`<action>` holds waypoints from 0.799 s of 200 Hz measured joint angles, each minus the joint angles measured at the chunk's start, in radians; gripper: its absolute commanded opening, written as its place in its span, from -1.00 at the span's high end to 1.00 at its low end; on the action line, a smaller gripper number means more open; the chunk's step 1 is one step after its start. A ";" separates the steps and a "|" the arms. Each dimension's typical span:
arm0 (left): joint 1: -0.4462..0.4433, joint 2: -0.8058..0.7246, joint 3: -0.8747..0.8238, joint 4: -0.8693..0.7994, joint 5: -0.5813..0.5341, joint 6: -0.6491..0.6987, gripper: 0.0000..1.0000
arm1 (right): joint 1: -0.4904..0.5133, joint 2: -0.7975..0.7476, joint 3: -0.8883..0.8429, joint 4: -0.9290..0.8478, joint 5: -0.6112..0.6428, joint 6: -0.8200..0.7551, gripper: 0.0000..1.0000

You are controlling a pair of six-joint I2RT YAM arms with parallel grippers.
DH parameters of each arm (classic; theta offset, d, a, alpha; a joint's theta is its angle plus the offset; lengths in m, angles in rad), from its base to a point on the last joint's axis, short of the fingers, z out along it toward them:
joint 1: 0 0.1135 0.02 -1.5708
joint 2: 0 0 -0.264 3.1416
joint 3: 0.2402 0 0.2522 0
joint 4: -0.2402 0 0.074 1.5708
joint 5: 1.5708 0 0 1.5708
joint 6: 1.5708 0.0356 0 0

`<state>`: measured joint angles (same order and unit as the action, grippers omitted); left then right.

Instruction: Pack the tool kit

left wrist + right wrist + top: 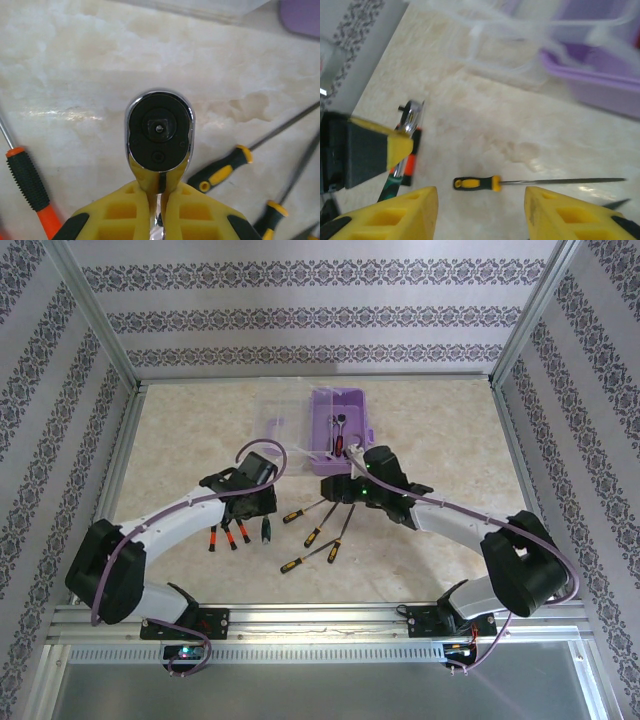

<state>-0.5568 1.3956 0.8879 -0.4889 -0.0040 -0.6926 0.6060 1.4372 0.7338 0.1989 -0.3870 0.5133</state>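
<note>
So we've got the left claw (160, 186) pinched tight on the ratchet (159, 131). Its yellow fingers squeeze the neck right under the round black head, with the marble-look tabletop (75, 65) behind it. We can see the same ratchet from the right wrist cam too, chrome head poking out past the left claw's yellow pad.

The right claw (480, 196) is spread wide with nothing in it. It hangs over a black-and-yellow screwdriver (475, 183) lying flat.

The tool kit (340, 418) sits at the far middle of the tabletop, its lilac base open with a few tools (341, 423) inside. Its clear lid (283, 430) lies just beside it on the left.

The other black-and-yellow screwdrivers (318, 532) are scattered between the arms. The orange-handled screwdrivers (230, 535) sit in a row right by the left claw.
</note>
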 measured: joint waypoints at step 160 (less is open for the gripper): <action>-0.026 -0.020 0.100 0.208 0.079 -0.128 1.00 | 0.113 0.154 0.071 0.121 -0.228 0.038 0.08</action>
<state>-0.5831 1.3754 0.9874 -0.2813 0.0753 -0.8204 0.7185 1.5909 0.8043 0.3202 -0.6147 0.5510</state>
